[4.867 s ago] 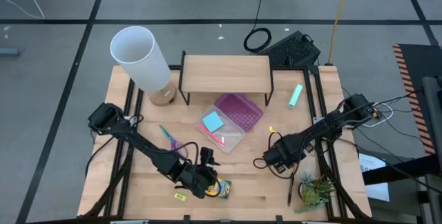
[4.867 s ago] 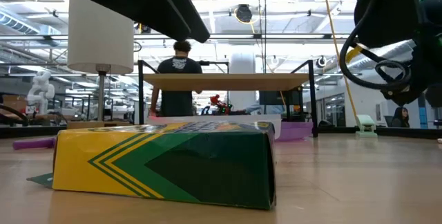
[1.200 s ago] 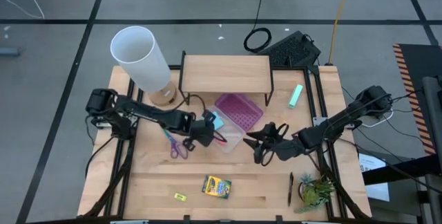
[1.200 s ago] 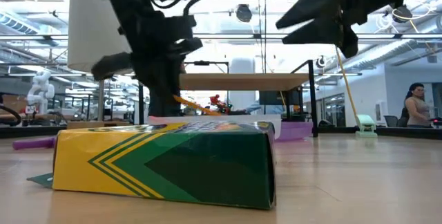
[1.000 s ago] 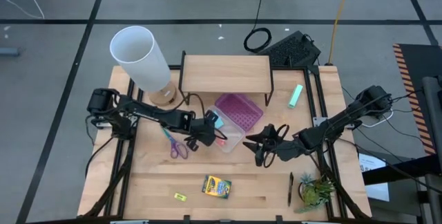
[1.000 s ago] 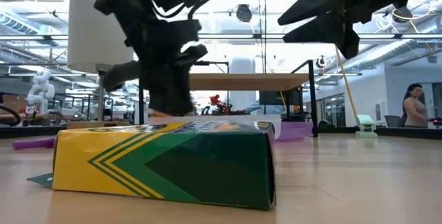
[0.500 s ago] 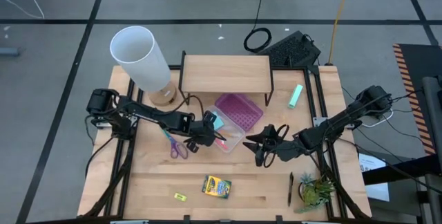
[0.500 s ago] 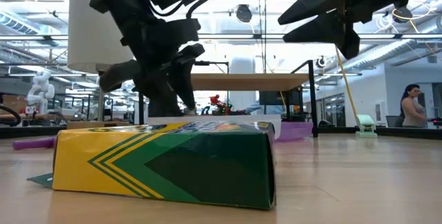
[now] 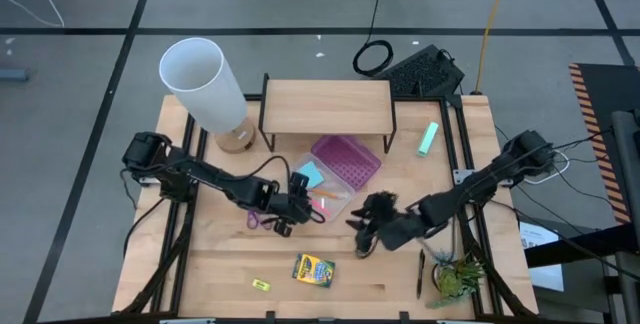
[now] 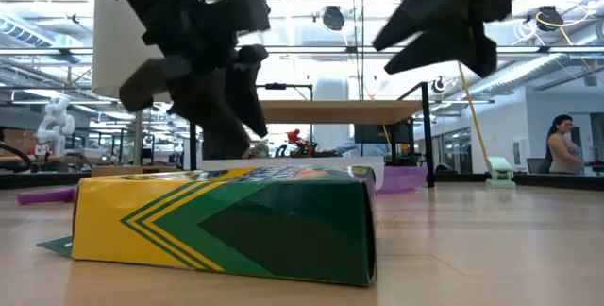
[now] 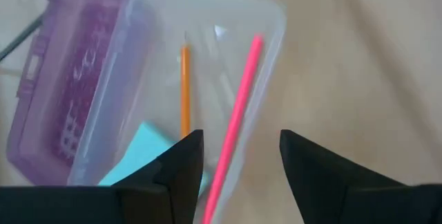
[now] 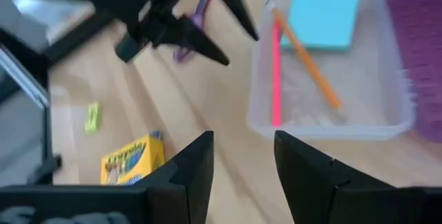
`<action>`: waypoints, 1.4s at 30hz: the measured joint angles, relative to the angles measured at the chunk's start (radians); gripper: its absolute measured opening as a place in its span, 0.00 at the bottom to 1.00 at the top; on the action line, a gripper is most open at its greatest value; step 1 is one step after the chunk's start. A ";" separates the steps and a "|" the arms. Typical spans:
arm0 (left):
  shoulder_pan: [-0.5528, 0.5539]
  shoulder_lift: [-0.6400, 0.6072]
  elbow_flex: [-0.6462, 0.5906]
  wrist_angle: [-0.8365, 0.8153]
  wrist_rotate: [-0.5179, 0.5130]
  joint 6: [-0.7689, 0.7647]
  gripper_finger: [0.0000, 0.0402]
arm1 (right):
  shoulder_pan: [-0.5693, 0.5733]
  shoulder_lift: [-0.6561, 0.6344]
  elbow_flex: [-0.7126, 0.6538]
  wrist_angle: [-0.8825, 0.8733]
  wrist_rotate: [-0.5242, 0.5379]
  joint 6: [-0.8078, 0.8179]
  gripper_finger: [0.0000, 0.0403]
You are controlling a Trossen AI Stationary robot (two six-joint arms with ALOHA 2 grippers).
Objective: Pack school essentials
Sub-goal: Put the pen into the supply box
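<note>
Two empty, open-jawed grippers are hovering over the wooden surface (image 9: 220, 264), the right gripper (image 9: 366, 232) about as near the yellow-green cardboard crayon box (image 9: 313, 269) as the left gripper (image 9: 290, 214).

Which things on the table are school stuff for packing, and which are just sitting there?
School stuff:
blue sticky-note pad
pink pen
orange pencil
purple scissors
crayon box
tiny yellow piece
black pen

Just sitting there:
lamp
wooden shelf
potted plant
mint-green object
</note>
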 joint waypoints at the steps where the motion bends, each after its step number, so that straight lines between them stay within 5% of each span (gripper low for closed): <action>1: -0.012 0.000 0.001 0.017 0.000 -0.026 0.49 | 0.000 0.032 0.061 -0.062 -0.021 0.002 0.36; 8: -0.096 0.000 0.001 0.122 0.111 -0.222 0.49 | 0.003 0.250 0.428 -0.683 -0.324 0.232 0.36; 16: -0.224 0.000 0.001 0.170 0.122 -0.240 0.49 | 0.023 0.290 0.439 -0.969 -0.720 0.463 0.36; 27: -0.339 0.000 0.001 0.177 0.121 -0.253 0.49 | 0.043 0.290 0.356 -1.016 -1.046 0.448 0.36; 34: -0.363 0.000 0.001 0.199 0.117 -0.251 0.49 | 0.040 0.290 0.251 -0.998 -1.071 0.389 0.38; 42: -0.363 0.000 0.001 0.256 0.115 -0.247 0.51 | 0.034 0.290 0.149 -0.904 -1.111 0.354 0.56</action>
